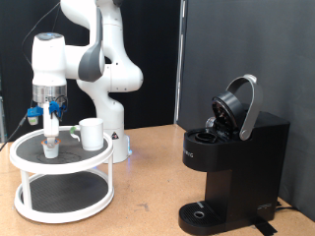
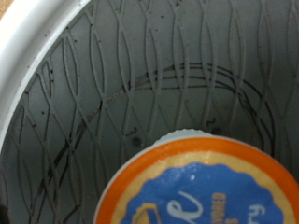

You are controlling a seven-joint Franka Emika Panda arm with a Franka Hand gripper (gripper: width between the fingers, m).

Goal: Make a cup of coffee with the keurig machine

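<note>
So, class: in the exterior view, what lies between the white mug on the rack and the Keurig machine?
The robot arm's base and bare tabletop in the exterior view. The mug stands on the white rack; the Keurig machine, lid open, stands apart.

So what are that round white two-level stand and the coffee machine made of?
The stand looks like white plastic: the wrist view shows a solid grey shelf with a raised wavy pattern inside a smooth rim. The keurig machine seems to be black plastic, matte on the body and glossy on its raised lid.

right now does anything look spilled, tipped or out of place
Nothing stands out. The black boxy keurig machine stands upright with its hinged lid raised. The plain white cup sits upright on the white two-tier rack. The gripper hangs directly over an upright orange-rimmed pod on that rack.
</note>
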